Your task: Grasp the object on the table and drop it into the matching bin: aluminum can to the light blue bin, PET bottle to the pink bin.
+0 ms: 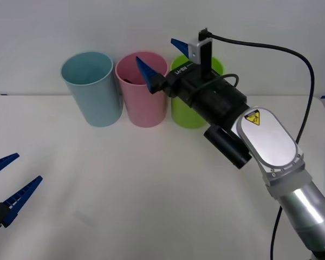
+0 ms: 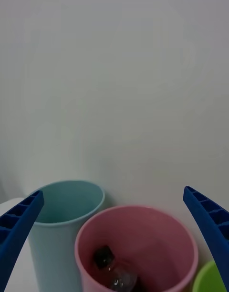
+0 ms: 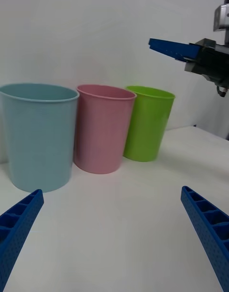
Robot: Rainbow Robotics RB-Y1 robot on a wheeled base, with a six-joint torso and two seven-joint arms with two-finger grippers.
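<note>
**Dark-capped bottle sits inside the pink bin**

Clear plastic with brown liquid and a black cap — the PET bottle lies at the bottom of the pink bin, tilted, as the right wrist view shows looking down into the rim. The pink bin stands on the white table in a row of three cups near the back edge: the light blue bin just beside it on the robot's left, a lime green cup just beside it on the right, partly hidden in the front view behind the right arm.

The right gripper hangs above the pink bin's rim, its blue fingers spread wide with nothing between them.

The left gripper waits well above the table's near left side, well apart from the cups — its fingers also spread apart and holding nothing. From its wrist view the three cups stand upright in line, with the right gripper in view up and to the right of the green one.
</note>
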